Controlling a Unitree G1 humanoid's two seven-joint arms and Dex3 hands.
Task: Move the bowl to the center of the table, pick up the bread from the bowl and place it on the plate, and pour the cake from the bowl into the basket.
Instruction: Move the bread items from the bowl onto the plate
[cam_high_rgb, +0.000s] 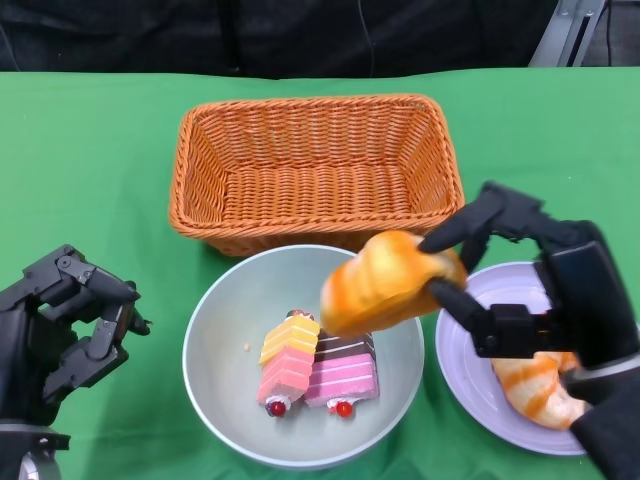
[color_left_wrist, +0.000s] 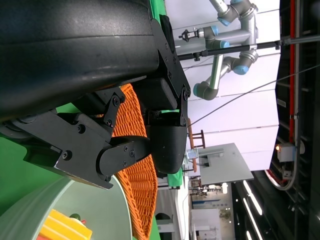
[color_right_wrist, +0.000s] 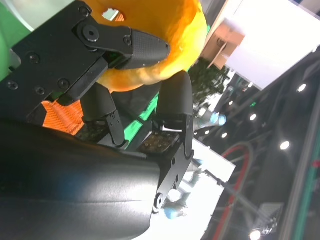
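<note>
A pale green bowl (cam_high_rgb: 225, 345) sits at the table's middle front with a yellow-pink cake slice (cam_high_rgb: 287, 365) and a brown-pink cake slice (cam_high_rgb: 343, 372) in it. My right hand (cam_high_rgb: 525, 285) holds a golden bread roll (cam_high_rgb: 385, 280) above the bowl's right rim; the right wrist view shows the bread (color_right_wrist: 160, 45) gripped between its fingers (color_right_wrist: 130, 47). A light purple plate (cam_high_rgb: 465, 360) to the right carries a croissant (cam_high_rgb: 540, 385). The orange wicker basket (cam_high_rgb: 315, 170) stands behind the bowl. My left hand (cam_high_rgb: 65, 325) rests left of the bowl, holding nothing, its fingers closed.
A green cloth covers the table (cam_high_rgb: 90, 160). In the left wrist view the basket (color_left_wrist: 135, 165) and the bowl's rim (color_left_wrist: 107, 210) lie just beyond my left hand's fingers (color_left_wrist: 165, 145). Robot arms and room fittings show far off.
</note>
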